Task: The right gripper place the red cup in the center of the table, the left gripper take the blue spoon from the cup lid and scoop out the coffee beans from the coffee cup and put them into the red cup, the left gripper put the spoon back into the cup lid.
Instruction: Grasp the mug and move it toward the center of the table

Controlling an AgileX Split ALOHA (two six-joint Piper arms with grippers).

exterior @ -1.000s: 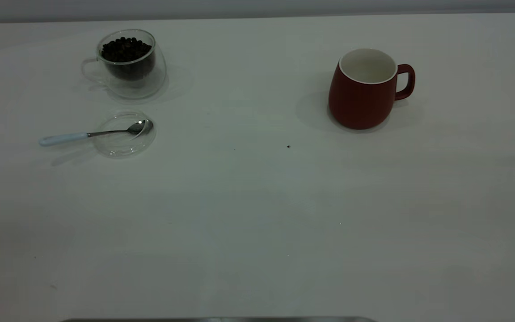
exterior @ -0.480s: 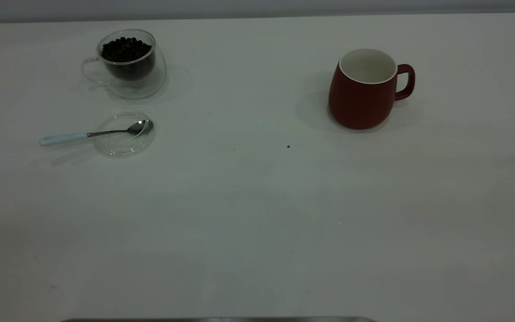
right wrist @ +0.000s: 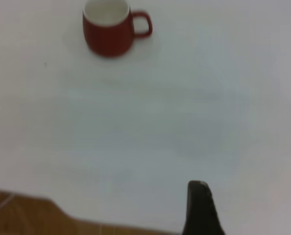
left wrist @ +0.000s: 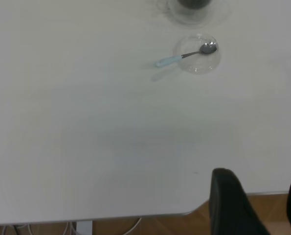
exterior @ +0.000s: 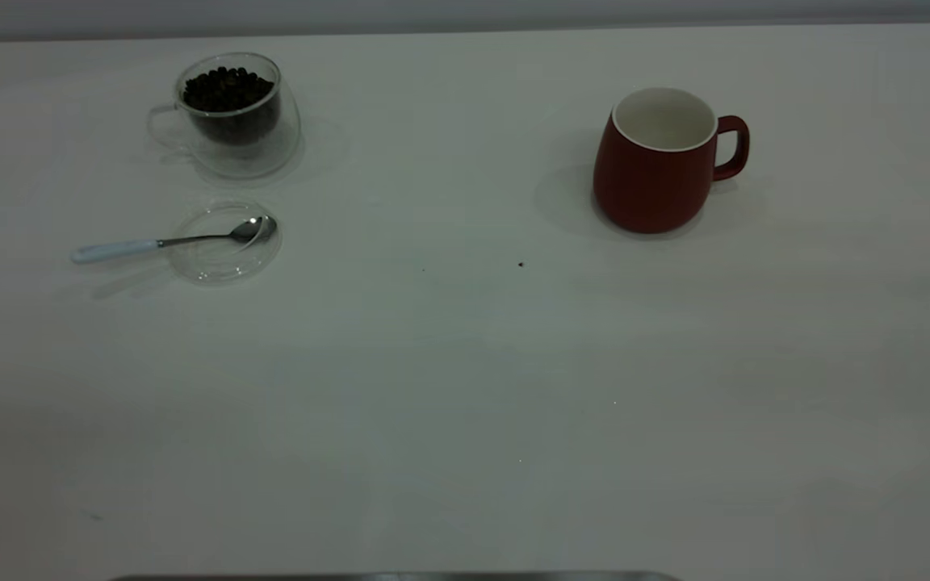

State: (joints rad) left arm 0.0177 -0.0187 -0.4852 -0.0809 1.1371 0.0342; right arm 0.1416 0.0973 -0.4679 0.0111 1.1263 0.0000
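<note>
The red cup (exterior: 657, 161) stands upright and empty on the right of the table (exterior: 465, 387), handle to the right; it also shows in the right wrist view (right wrist: 108, 32). The coffee cup (exterior: 231, 113), full of coffee beans (exterior: 225, 87), stands far left. In front of it lies the cup lid (exterior: 227, 246), with the blue spoon (exterior: 166, 240) resting bowl-in-lid and handle out to the left. Neither gripper shows in the exterior view. My left gripper (left wrist: 260, 171) hangs open over the table's near edge, far from the blue spoon (left wrist: 184, 55). My right gripper (right wrist: 250, 188) is open, one finger (right wrist: 199, 205) showing, far from the red cup.
A small dark speck (exterior: 521, 264) lies near the table's middle. The table's near edge and a wooden floor (left wrist: 233, 223) show under the left gripper. A wide stretch of bare tabletop separates the two cups.
</note>
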